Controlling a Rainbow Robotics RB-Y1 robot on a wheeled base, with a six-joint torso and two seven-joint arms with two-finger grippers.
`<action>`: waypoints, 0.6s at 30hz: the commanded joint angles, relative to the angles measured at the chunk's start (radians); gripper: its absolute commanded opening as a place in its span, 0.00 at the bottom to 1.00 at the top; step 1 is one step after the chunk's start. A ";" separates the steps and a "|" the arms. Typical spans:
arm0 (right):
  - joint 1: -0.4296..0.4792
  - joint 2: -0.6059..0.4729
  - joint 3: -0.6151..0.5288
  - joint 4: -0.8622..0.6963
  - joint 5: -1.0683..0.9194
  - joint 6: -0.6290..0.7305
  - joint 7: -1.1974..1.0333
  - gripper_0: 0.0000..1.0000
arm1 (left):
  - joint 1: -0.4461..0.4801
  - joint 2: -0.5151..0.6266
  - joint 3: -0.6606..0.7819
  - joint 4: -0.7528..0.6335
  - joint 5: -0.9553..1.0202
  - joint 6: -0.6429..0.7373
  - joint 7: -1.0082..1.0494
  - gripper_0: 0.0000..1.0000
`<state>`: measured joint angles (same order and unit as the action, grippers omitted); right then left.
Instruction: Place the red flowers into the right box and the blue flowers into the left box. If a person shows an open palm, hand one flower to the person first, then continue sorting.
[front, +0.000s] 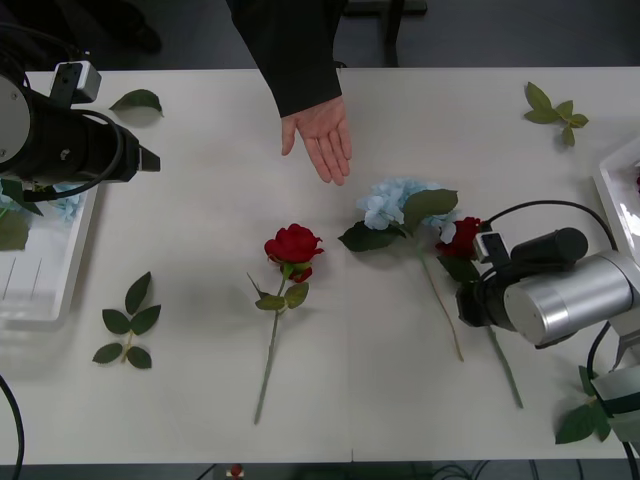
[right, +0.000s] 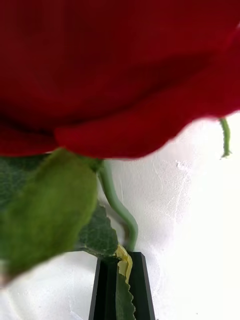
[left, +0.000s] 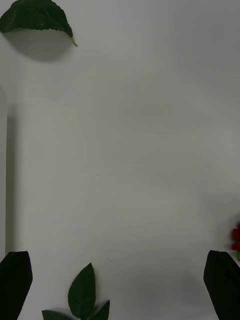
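Right hand clamps rose stem.

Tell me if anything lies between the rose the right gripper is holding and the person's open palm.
The blue flower lies on the table between them. The right gripper is shut on a red rose near the table's right side; the open palm is held farther back, left of it. Lifting over the blue flower would likely clear it.

overhead front view, two close wrist views
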<state>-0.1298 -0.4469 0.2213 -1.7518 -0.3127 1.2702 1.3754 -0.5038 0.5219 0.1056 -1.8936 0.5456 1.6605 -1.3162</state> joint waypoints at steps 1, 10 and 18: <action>-0.008 -0.053 -0.054 -0.086 -0.029 0.044 -0.012 0.00 | -0.009 0.021 0.028 -0.028 -0.003 -0.001 -0.006 1.00; -0.005 -0.059 -0.208 -0.275 -0.075 0.225 0.039 0.00 | -0.009 0.021 0.029 -0.028 -0.003 -0.002 -0.006 1.00; -0.001 -0.001 -0.398 -0.420 -0.169 0.238 0.226 0.00 | -0.009 0.023 0.031 -0.028 -0.003 -0.001 -0.008 1.00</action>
<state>-0.1296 -0.4916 -0.0980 -2.1070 -0.4316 1.5215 1.4831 -0.5038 0.5219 0.1175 -1.8936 0.5456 1.6606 -1.3162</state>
